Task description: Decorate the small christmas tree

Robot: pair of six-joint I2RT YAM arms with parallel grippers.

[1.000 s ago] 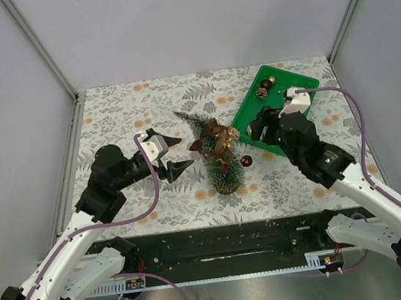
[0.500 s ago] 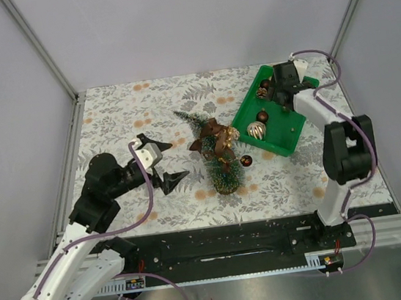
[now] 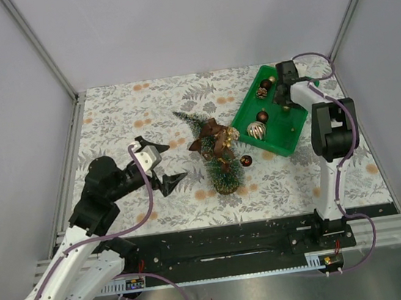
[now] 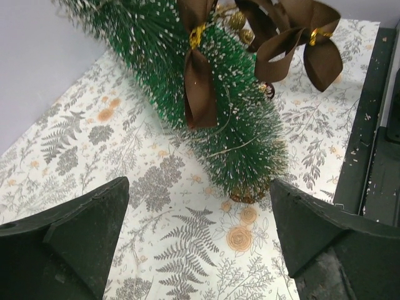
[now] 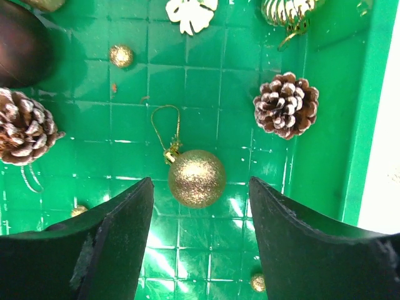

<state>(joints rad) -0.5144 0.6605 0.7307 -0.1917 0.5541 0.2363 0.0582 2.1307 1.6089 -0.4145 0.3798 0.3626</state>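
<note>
The small christmas tree (image 3: 213, 153) seems to stand upright mid-surface (image 3: 117, 109). Its long axis runs from the tip, which leans left, down to the wooden base. The left tool (image 3: 171, 158) is the nearer one. It hangs just to the tree's left, spread wide and holding nothing, facing the trunk side-on. The right tool (image 3: 280, 99) is well apart, over the green tray (image 3: 287, 125). It is open and empty, with a glittery gold ball (image 5: 197, 178) directly between its fingers. I judge that ball is its next pick.
</note>
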